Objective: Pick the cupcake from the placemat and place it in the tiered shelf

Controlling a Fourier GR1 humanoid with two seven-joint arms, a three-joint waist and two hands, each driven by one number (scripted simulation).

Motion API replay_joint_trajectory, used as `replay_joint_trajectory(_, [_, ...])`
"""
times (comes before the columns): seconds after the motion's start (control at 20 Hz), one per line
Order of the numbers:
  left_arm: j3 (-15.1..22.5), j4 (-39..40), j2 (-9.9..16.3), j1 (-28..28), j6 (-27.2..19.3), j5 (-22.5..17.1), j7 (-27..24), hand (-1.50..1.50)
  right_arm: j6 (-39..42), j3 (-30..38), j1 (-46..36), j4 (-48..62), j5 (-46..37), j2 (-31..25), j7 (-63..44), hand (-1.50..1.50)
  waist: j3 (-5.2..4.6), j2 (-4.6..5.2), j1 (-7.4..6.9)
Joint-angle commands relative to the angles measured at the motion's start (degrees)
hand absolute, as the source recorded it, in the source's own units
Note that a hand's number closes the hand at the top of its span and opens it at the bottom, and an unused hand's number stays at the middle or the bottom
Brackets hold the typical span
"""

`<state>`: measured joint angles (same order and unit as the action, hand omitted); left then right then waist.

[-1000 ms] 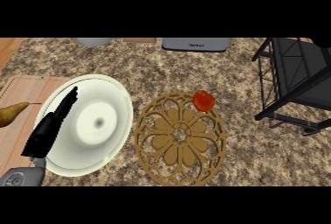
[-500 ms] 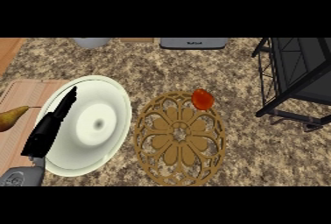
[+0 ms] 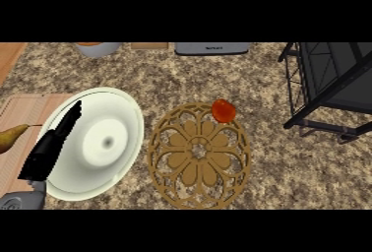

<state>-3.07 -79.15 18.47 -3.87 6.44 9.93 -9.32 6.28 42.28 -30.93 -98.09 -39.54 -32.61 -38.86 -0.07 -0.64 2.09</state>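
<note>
Cupcake [image 3: 223, 110] sits at the placemat [image 3: 199, 156]'s far rim, nearest the tiered shelf [image 3: 330, 86]. My left hand [image 3: 51, 145] rests straight-fingered over the plate [image 3: 98, 142], holding nothing; my right hand is out of view.

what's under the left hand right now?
The left hand lies with straight fingers over the left edge of the white plate. The rim strip beneath it is covered. A pear sits left, apart.

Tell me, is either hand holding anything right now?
Nothing is held. The left hand is open over the plate; the cupcake sits untouched on the placemat.
</note>
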Motion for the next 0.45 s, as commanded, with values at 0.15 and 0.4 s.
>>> replay_joint_trajectory(0.15, [-0.37, 1.82, -0.66, 0.46, -1.63, 1.58, -1.87, 0.00, 15.15, 17.35, 13.31, -15.34, 18.64, -0.79, -2.35, -1.50, 0.06, -0.17, 1.41])
replay_joint_trajectory(0.4, [1.84, -1.03, -3.09, -1.53, -1.31, 2.01, 2.51, 0.00, 18.08, 30.21, 19.65, -8.24, 28.49, -2.89, 8.43, -1.50, 0.12, 0.36, -0.56])
